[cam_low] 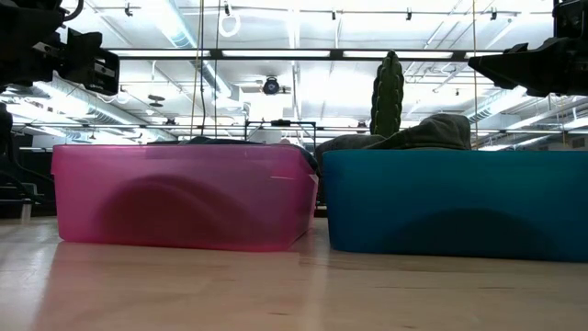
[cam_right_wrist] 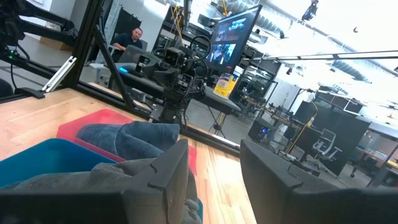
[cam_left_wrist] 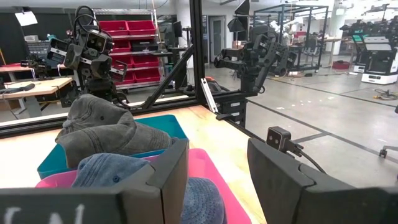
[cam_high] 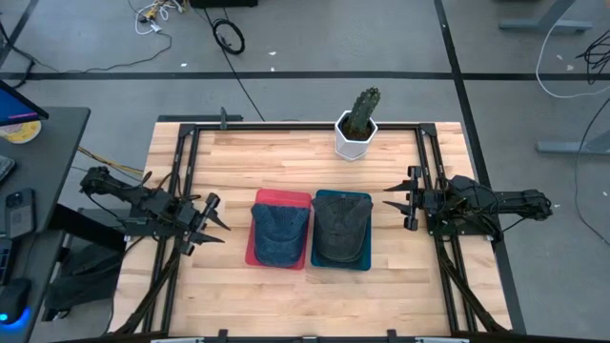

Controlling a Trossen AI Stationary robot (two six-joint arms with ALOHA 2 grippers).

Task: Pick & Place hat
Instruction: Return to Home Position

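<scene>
- Two bins side by side mid-table [cam_high: 286, 162] in the high view: pink bin [cam_high: 281, 196] toward the left arm, blue bin [cam_high: 329, 197] toward the right arm.
- Inside the pink bin, a blue cap [cam_high: 279, 233], covering most of the floor; inside the blue bin, a grey cap [cam_high: 341, 232], doing the same.
- Past the bins, near the far edge, a cactus [cam_high: 361, 110] in a white pot [cam_high: 355, 141].
- Near the pink bin's outer side, the left gripper [cam_high: 217, 217], fingers apart, nothing held; near the blue bin's outer side, the right gripper [cam_high: 389, 197], likewise spread and empty.
- Low view: pink wall and blue wall close together on the wood, grey cap's crown humped above the blue rim, only a dark edge of the blue cap above the pink rim, cactus upright behind.
- Same view: both arms high in the upper corners, clear of bins and caps.
- Left wrist view: own fingers [cam_left_wrist: 168, 180] parted with an empty gap; beyond them the blue cap in pink, the grey cap heaped in blue, then the right arm [cam_left_wrist: 93, 56] across the table.
- Right wrist view: own fingers [cam_right_wrist: 283, 174] parted, empty; grey cap nearest, blue cap beyond in the pink bin, left arm [cam_right_wrist: 174, 65] farther off.
- Room behind in that view: a seated person [cam_right_wrist: 132, 37] and a lit monitor [cam_right_wrist: 233, 34].
</scene>
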